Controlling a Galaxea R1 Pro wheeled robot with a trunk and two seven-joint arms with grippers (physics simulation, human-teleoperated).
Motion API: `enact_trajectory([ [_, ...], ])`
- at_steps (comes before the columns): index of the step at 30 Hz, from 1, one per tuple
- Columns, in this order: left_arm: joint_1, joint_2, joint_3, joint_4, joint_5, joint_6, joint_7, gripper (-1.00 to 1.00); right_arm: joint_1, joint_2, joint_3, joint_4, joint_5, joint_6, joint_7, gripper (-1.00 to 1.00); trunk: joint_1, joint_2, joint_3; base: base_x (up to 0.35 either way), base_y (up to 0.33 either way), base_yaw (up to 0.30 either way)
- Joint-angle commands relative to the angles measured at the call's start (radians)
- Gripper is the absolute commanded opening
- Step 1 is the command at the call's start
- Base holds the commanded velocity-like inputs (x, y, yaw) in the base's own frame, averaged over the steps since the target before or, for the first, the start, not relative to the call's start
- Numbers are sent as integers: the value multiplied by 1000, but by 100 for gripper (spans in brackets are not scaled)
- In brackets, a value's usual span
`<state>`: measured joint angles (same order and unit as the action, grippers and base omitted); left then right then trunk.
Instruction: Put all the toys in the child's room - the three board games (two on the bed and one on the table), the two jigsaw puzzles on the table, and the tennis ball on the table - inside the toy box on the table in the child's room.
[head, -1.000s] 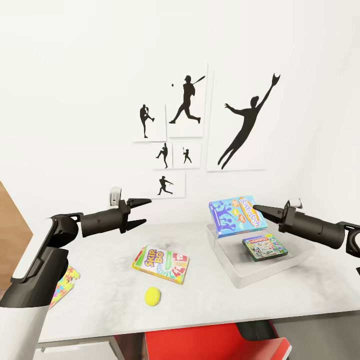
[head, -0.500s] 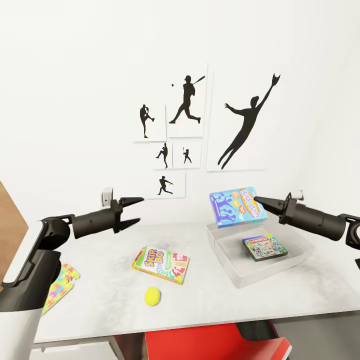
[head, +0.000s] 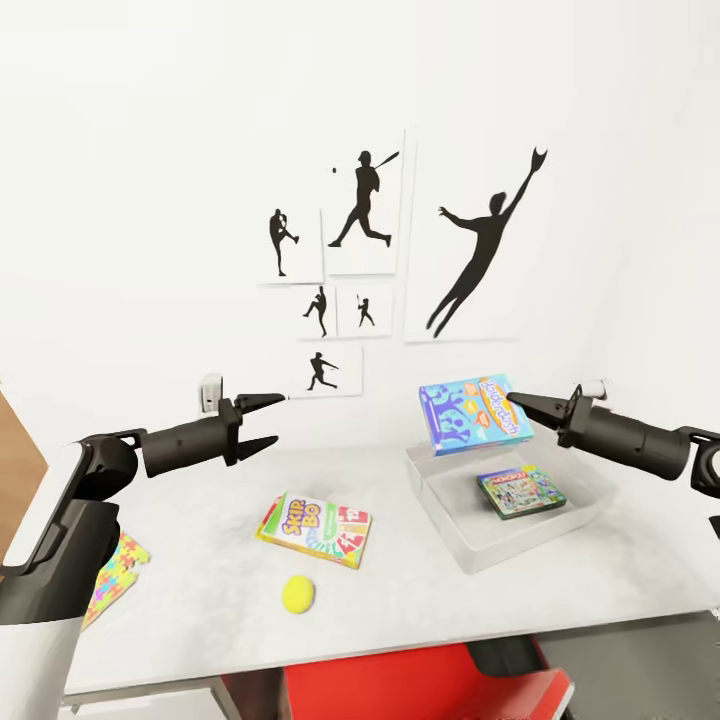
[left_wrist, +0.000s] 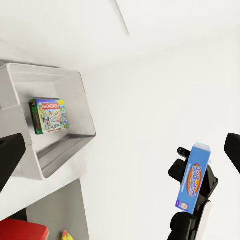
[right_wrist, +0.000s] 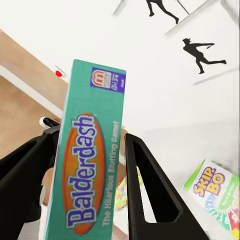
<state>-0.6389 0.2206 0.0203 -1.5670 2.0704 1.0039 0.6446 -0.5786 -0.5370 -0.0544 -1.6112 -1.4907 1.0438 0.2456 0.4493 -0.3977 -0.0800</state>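
My right gripper (head: 516, 402) is shut on the blue Balderdash board game (head: 470, 412), held tilted in the air above the far end of the light grey toy box (head: 447, 520). In the right wrist view both fingers (right_wrist: 145, 190) clamp the Balderdash box (right_wrist: 90, 170). A green board game (head: 520, 492) lies flat inside the toy box. The Skip-Bo game (head: 315, 528) and the tennis ball (head: 297, 595) lie on the white table (head: 200, 500). A colourful jigsaw puzzle (head: 118, 572) shows at the table's left edge, partly behind my left arm. My left gripper (head: 265, 421) hovers open and empty above the table.
Black baseball silhouettes (head: 360, 250) hang on the white wall behind the table. A red chair (head: 420, 685) stands under the table's front edge. A wooden panel (head: 15, 440) shows at the far left.
The right gripper has lifted the Balderdash box slightly higher over the toy box. The left arm has drawn back to the left. The camera has shifted a little.
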Motion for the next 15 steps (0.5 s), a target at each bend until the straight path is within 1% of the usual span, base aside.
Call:
enact_trajectory([
  [1,-1,0,1,-1,10,2,10,100,-2,0,0,2,11,3,6,-100,1,-2,-2,0,0,-206],
  [10,-1,0,1,-1,10,1,10,100,-3,0,2,8,10,3,-53,-100,1,-2,-2,0,0,-252],
  [15,-1,0,1,-1,10,1,10,100,-3,1,3,14,10,3,-63,-100,1,-2,-2,0,0,-271],
])
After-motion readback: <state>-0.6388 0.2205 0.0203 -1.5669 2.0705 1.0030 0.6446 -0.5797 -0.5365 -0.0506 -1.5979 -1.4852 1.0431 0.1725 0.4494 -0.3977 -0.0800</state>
